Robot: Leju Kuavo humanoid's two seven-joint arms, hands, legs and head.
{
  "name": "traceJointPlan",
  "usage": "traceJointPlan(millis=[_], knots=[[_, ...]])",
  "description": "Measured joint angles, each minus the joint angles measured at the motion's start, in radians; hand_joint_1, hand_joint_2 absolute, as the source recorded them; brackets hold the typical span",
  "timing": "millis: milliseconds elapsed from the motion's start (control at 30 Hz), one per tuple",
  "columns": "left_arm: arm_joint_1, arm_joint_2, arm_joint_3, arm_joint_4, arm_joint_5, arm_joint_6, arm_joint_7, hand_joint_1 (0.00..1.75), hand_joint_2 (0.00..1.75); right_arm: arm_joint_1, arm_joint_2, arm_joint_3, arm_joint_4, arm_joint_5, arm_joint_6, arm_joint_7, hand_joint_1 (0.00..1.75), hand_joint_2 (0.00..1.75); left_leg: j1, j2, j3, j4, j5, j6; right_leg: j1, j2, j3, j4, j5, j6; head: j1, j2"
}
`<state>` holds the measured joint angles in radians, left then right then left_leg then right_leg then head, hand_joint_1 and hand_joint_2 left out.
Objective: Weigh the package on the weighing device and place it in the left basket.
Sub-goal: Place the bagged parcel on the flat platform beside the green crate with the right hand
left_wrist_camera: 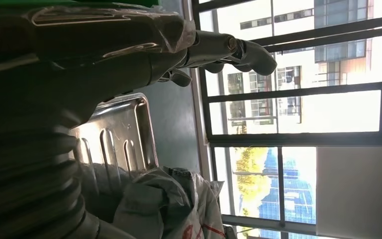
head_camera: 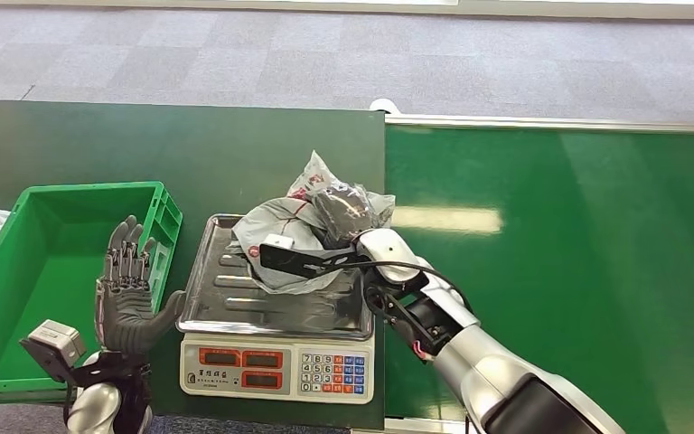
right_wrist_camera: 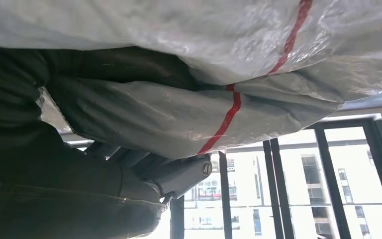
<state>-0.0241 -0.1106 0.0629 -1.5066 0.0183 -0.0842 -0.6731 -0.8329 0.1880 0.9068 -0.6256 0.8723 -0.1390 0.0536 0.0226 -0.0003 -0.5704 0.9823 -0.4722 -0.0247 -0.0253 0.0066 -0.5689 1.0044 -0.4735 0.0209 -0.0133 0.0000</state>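
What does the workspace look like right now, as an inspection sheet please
Surface: dark green table; brighter green conveyor belt to its right.
Job's things: grey package over the steel pan of the scale; green basket left of the scale.
Clutter: whitish plastic at the left edge, beside the basket.
Robot hands: right robot hand grips the package; left robot hand is raised, fingers spread, holding nothing.
Cables: black cable along the right wrist.
Surroundings: grey carpet tiles; windows in the wrist views.

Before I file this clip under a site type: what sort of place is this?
Probably a parcel-sorting or logistics test station: a digital scale holding a grey package, a green conveyor belt alongside, and a green basket. Carpet and windows suggest an office building.
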Motion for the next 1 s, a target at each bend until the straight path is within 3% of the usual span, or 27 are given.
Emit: traceJointPlan(millis=[100,133,233,267,467,767,1000], knots=[[-0.003,0.000,0.000,0.003,0.008,0.000,-0.004,0.00,1.75,0.000,0.000,-0.025,0.005,0.006,0.023,0.008,1.75,1.75,0.000,0.000,0.000,0.000,0.000,0.000,0.000,0.000,0.000,0.000,0.000,0.000,0.000,0.000],[-0.005,0.000,0.000,0.005,0.009,0.000,-0.005,0.00,1.75,0.000,0.000,-0.033,0.006,-0.002,0.039,-0.002,1.47,1.75,0.000,0.000,0.000,0.000,0.000,0.000,0.000,0.000,0.000,0.000,0.000,0.000,0.000,0.000],[-0.014,0.000,0.000,0.014,0.012,0.000,-0.007,0.00,1.75,0.000,0.001,-0.064,0.013,-0.063,0.127,-0.085,0.31,1.75,0.000,0.000,0.000,0.000,0.000,0.000,0.000,0.000,0.000,0.000,0.000,0.000,0.000,0.000],[-0.019,0.001,0.000,0.017,0.013,0.000,-0.007,0.00,1.75,0.000,0.003,-0.073,0.016,-0.087,0.160,-0.120,0.18,1.75,0.000,0.000,0.000,0.000,0.000,0.000,0.000,0.000,0.000,0.000,0.000,0.000,0.000,0.000],[-0.045,0.002,-0.001,0.044,0.013,-0.001,-0.008,0.00,1.75,0.000,0.016,-0.109,0.046,-0.200,0.300,-0.263,0.14,1.75,0.000,0.001,0.000,0.000,0.000,0.000,0.000,0.000,0.000,0.000,0.000,0.000,0.000,0.000],[-0.061,0.004,-0.001,0.061,0.013,-0.002,-0.008,0.00,1.75,0.001,0.023,-0.138,0.068,-0.265,0.353,-0.325,0.00,1.75,0.000,0.001,0.000,0.000,0.000,0.000,0.000,0.000,0.000,0.000,0.000,0.000,0.000,0.000],[-0.065,0.004,-0.005,0.074,0.017,-0.005,-0.019,0.00,1.75,0.016,0.021,-0.208,0.058,-0.490,0.485,-0.487,0.00,1.75,0.000,0.000,0.000,0.000,0.000,0.000,0.000,0.000,0.000,0.000,0.000,0.000,0.000,0.000]])
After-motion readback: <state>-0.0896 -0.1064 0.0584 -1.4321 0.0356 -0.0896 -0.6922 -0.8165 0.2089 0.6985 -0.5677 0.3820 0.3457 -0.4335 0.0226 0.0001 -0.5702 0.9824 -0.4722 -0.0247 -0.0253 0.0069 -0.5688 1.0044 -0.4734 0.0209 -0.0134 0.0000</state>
